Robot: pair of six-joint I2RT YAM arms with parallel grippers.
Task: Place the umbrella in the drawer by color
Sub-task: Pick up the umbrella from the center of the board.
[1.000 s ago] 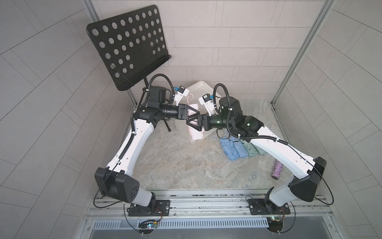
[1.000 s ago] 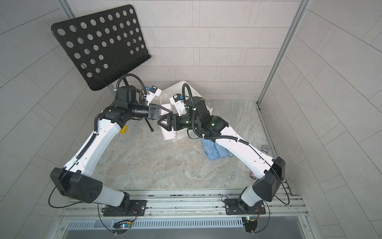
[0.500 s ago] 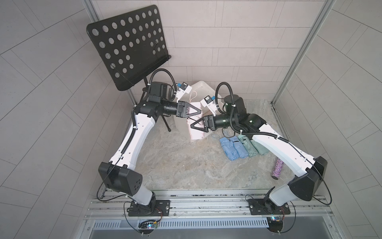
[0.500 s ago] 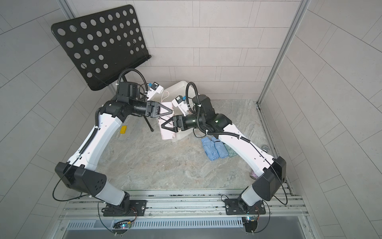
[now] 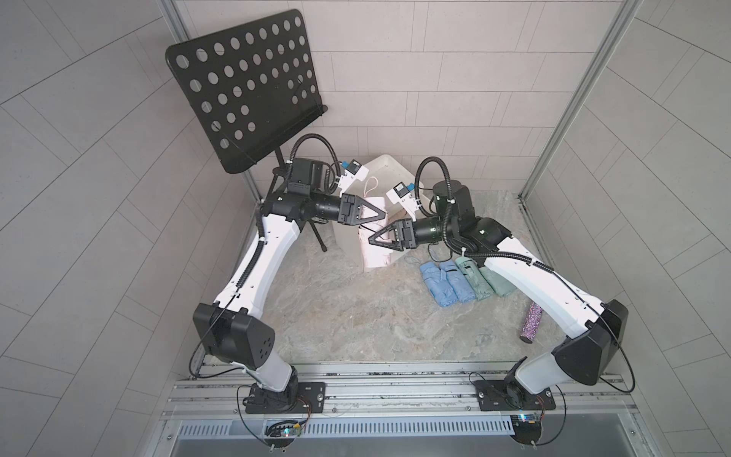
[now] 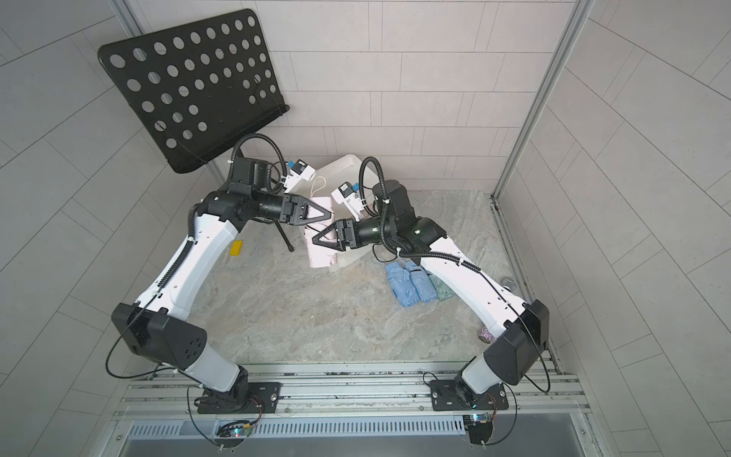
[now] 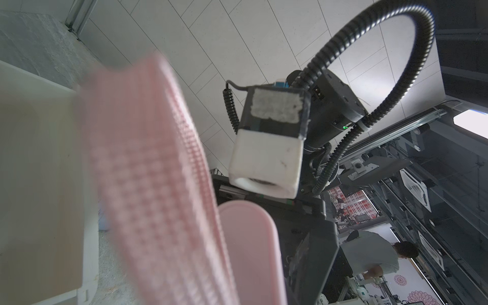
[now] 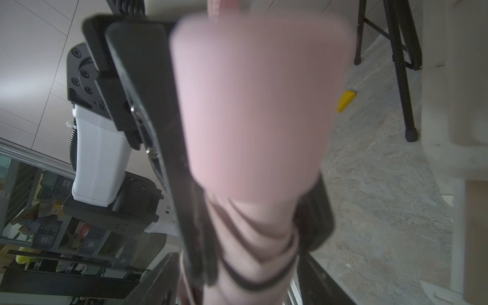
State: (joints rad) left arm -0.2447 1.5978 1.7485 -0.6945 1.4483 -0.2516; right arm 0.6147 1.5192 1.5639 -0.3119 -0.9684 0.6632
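A folded pink umbrella (image 5: pixel 374 253) is held up in the air in both top views, in front of the white drawer (image 5: pixel 389 166). My left gripper (image 5: pixel 383 213) is shut on its top, near the handle and the wrist strap (image 7: pixel 148 184). My right gripper (image 5: pixel 371 240) comes from the other side, lower down. Its jaws straddle the umbrella's body (image 8: pixel 258 105), and its fingers (image 8: pixel 317 277) lie against both sides of the fabric. The drawer's inside is mostly hidden behind the arms.
Two blue umbrellas (image 5: pixel 447 283) and green ones (image 5: pixel 480 281) lie side by side under the right forearm. A glittery purple umbrella (image 5: pixel 531 322) lies near the right edge. A black music stand (image 5: pixel 241 91) rises at the back left, with a yellow wedge (image 6: pixel 236 248) by its leg.
The grippers, close together a second ago, have parted. The left one rose with the umbrella's top, the right one dropped lower on the body, and its jaws narrowed round it.
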